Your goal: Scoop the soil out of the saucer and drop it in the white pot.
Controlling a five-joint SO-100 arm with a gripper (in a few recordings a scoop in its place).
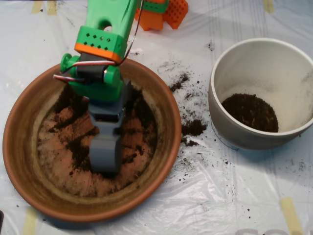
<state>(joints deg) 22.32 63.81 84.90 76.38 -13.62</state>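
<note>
The saucer surrounds the tool, which is nose-down on its floor; I cannot tell whether its shells are spread or pressed together. Thin soil lies just left of and around it, thicker behind near the arm. Best to rake crumbs together before lifting. The white pot, part-filled, stands well to the right, past crumbs spilled on the table.

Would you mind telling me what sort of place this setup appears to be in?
Probably a hobby or lab workbench set up for a robot potting test: clear plastic sheeting is taped over the table, a green 3D-printed arm has its grey gripper in a terracotta saucer, and spilled soil lies beside a white pot.
</note>
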